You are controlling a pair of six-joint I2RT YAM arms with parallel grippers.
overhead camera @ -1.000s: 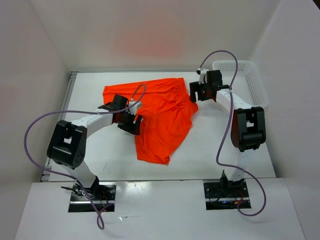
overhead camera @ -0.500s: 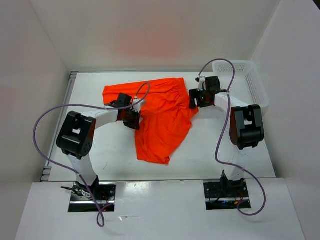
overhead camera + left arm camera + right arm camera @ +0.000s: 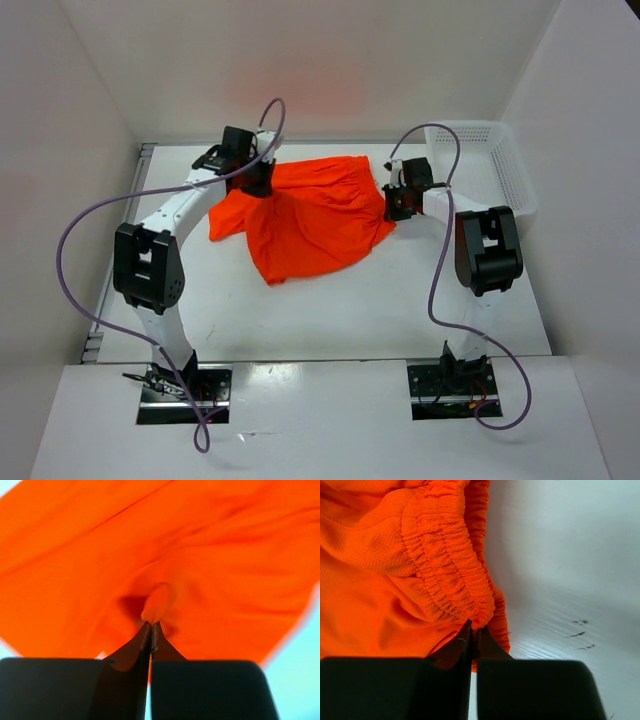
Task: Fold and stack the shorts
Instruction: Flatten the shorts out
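The bright orange-red shorts (image 3: 310, 215) lie bunched on the white table, part lifted at the back left. My left gripper (image 3: 255, 178) is shut on a pinch of their cloth there; in the left wrist view the black fingertips (image 3: 151, 630) meet on a raised fold of the shorts (image 3: 200, 570). My right gripper (image 3: 400, 203) is shut on the gathered waistband at the shorts' right edge; the right wrist view shows its tips (image 3: 473, 631) closed on the elastic ruffle of the shorts (image 3: 440, 560).
A white perforated basket (image 3: 492, 160) stands at the back right, just beyond the right arm. White walls close in the table at the back and both sides. Purple cables loop off both arms.
Both grippers closed on the shorts. My left arm swung from the shorts' middle left to the back of the table, dragging the lower leg up and over. The right gripper dropped onto the waistband.
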